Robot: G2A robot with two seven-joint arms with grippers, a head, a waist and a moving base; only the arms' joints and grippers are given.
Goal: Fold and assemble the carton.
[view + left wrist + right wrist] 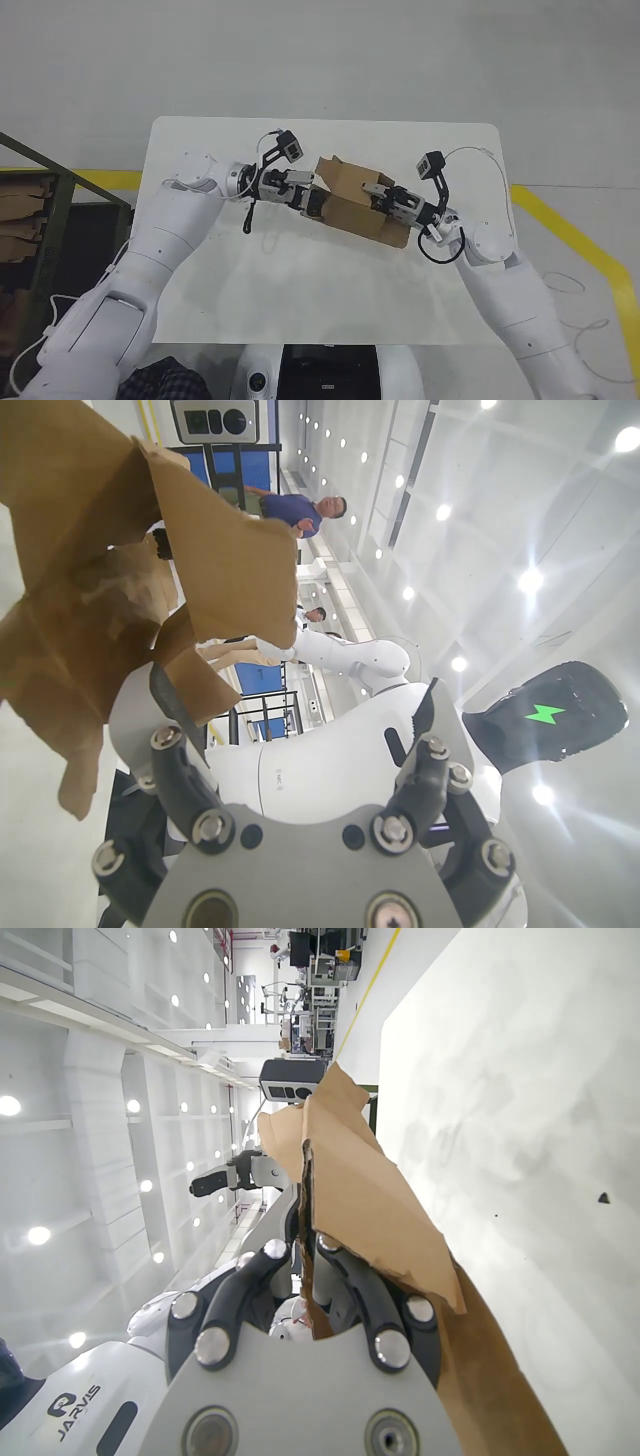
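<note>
Cardboard carton [350, 210], edge pinched by right gripper [304, 1234]; left gripper [295, 682] agape — perhaps brushing it

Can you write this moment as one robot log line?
brown cardboard carton: partly folded, over white table | right gripper: shut on carton edge | left gripper: open

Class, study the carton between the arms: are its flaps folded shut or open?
Open: the carton has loose flaps sticking out unfolded in both wrist views and the top view.
</note>
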